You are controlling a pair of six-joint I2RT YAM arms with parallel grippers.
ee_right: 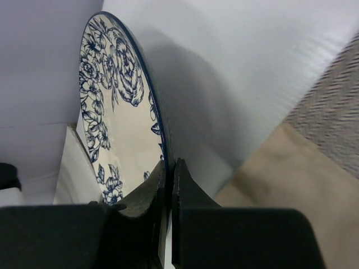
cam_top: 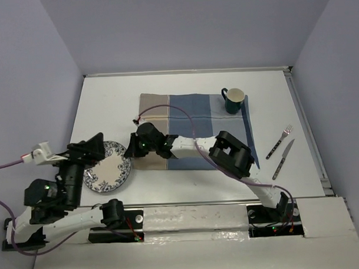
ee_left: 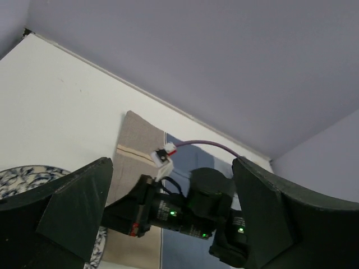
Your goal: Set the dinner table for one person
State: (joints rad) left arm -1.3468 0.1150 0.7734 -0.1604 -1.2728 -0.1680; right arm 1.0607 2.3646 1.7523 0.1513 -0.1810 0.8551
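Observation:
The white dinner table (cam_top: 108, 107) carries a blue-and-white floral plate (cam_top: 107, 166) at the near left, just off the left edge of the plaid placemat (cam_top: 196, 119). My right gripper (cam_top: 131, 149) reaches left across the placemat and is shut on the plate's right rim. In the right wrist view the jaws (ee_right: 170, 165) pinch the rim of the plate (ee_right: 120, 129), which is tilted with a shadow under it. My left gripper (cam_top: 86, 158) is open and empty over the plate's left side. In its wrist view (ee_left: 171, 168) the right arm shows between the fingers.
A dark green mug (cam_top: 233, 99) stands on the placemat's far right corner. A fork (cam_top: 280, 141) and a knife (cam_top: 284, 158) lie on the table to the right of the placemat. The right arm's purple cable (cam_top: 167, 108) loops over the placemat.

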